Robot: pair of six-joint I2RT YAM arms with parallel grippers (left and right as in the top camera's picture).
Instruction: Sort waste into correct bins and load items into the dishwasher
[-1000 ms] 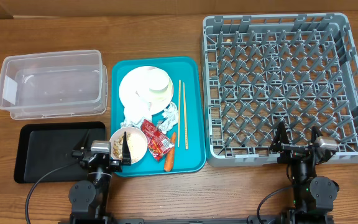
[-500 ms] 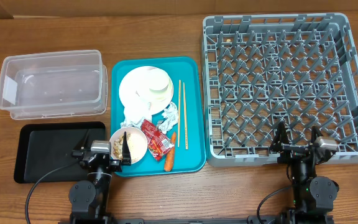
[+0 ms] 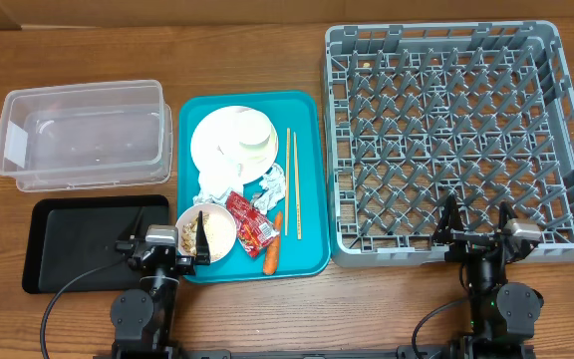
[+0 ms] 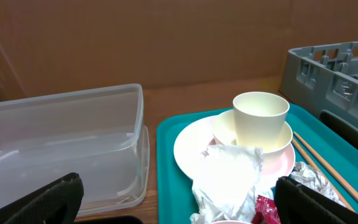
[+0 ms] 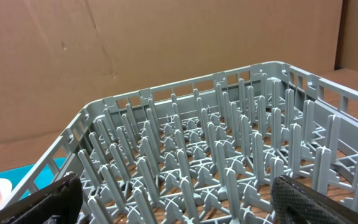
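A teal tray [image 3: 309,100] holds stacked white and pale pink plates [image 3: 225,140] with a cup [image 3: 254,134] on top, crumpled napkins [image 3: 217,182], a red wrapper [image 3: 252,224], a carrot [image 3: 272,256], chopsticks [image 3: 292,179] and a bowl [image 3: 212,234] of food scraps. The clear tub [image 3: 83,135] and the black tray [image 3: 83,239] lie to its left. The grey rack [image 3: 456,130] is at the right. My left gripper [image 3: 164,239] is open and empty at the tray's near left corner [image 4: 179,211]. My right gripper [image 3: 477,227] is open and empty at the rack's near edge [image 5: 179,202].
In the left wrist view the cup [image 4: 261,112] and a napkin [image 4: 229,174] lie ahead, with the tub [image 4: 61,143] at the left. The right wrist view shows the rack's upright pegs [image 5: 216,143]. A brown cardboard wall stands behind the table.
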